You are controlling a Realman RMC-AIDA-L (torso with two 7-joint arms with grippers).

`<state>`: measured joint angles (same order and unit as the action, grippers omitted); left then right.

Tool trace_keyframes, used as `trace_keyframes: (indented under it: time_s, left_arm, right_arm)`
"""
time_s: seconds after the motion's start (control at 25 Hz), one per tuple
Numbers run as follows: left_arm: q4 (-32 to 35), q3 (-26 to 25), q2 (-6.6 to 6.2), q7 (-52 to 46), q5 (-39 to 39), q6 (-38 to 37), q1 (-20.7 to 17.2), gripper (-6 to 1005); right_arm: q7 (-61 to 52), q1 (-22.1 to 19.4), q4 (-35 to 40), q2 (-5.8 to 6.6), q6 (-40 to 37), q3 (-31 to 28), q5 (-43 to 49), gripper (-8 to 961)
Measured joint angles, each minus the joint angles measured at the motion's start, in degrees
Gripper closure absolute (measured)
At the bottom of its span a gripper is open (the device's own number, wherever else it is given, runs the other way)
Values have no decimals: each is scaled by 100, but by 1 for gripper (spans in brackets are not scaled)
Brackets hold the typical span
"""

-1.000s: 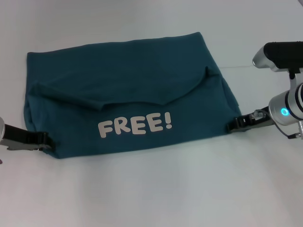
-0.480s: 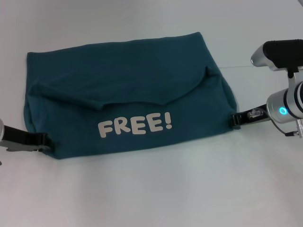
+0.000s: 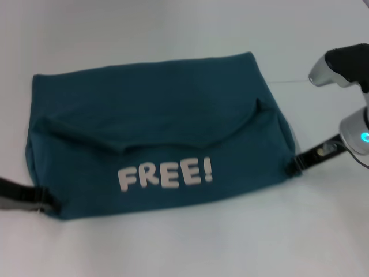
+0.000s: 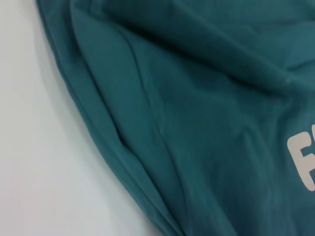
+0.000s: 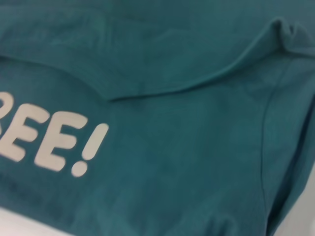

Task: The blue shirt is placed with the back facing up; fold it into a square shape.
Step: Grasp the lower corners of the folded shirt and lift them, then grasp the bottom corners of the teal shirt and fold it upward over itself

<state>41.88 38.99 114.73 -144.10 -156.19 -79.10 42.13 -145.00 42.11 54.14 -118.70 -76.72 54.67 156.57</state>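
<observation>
Left gripper [image 3: 49,203] at the near left corner of the blue shirt [image 3: 173,109], right gripper [image 3: 293,167] at the near right corner, both pinching the cloth, shirt folded on the white table [image 3: 184,248], white word "FREE!" [image 3: 165,172] showing, folded flap behind it

White table [image 3: 173,248]: plain, matte work surface filling the head view on all sides. Thin pale line [image 3: 288,81] runs across its far right part. Bare patches also show in the left wrist [image 4: 44,177] and right wrist views.
</observation>
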Motion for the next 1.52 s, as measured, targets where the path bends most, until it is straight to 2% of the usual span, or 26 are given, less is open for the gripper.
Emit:
trace_keyframes:
  time_s: [0.12, 0.2, 0.36, 0.52, 0.68, 0.92, 1.12, 1.24, 1.44, 1.52]
  left_arm:
    - [109, -3, -17, 23, -24, -351, -104, 837]
    - [272, -12, -41, 106, -72, -965, -272, 837]
    - [366, -91, -68, 204, -201, -1645, -425, 837]
    - [382, -145, -67, 331, -462, -2185, -539, 836]
    - [440, -146, -20, 461, -545, -2776, -712, 836]
    - [452, -312, 57, 673, -552, -3429, -956, 836]
    - [428, -921, 27, 979, -460, -3799, -1019, 835]
    - [423, -1503, -125, 1054, -361, -3975, -970, 835]
    - [416, -2073, -330, 1135, -314, -3973, -839, 835]
    - [426, -2278, -391, 1174, -249, -3952, -721, 835]
  right_arm:
    - [132, -106, 362, -7, -752, 1, 5, 859]
    - [240, -181, 510, -11, -1214, 1, 6, 858]
    - [457, -336, 605, -10, -1939, 2, 15, 858]
    - [576, -511, 724, -12, -2615, 8, 175, 860]
    - [723, -720, 1015, -65, -3186, 9, 306, 862]
    - [882, -966, 1330, -104, -3630, 5, 263, 863]
    - [1098, -1022, 1352, -74, -3642, -155, -49, 864]
    - [1212, -984, 1371, 49, -3684, -442, -401, 865]
    - [1232, -894, 1300, 513, -3665, -971, -1128, 865]
    - [1213, -787, 1237, 653, -3599, -1310, -1306, 866]
